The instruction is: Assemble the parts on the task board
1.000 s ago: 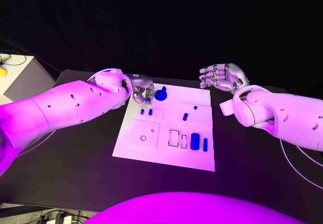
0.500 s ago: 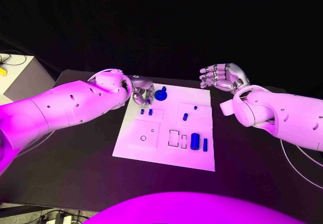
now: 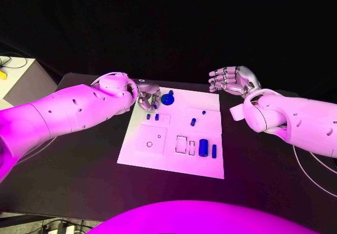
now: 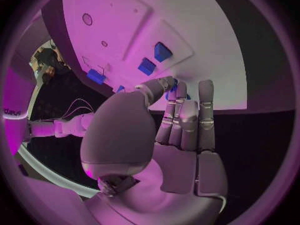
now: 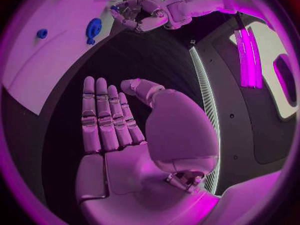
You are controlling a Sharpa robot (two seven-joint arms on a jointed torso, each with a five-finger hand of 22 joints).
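Task board (image 3: 176, 156): flat white rectangular plate; small blue parts (image 3: 203, 147) glossy.

The black table (image 3: 84, 165) lay under me, dark all round. Past its far left corner I saw a pale box (image 3: 25, 78) with a small yellow bit (image 3: 3, 74) at its near edge and a dark cable (image 3: 9, 61) looping over its top.

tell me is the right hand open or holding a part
Open. The right hand holds nothing; its fingers lie straight over bare black table beside the board.
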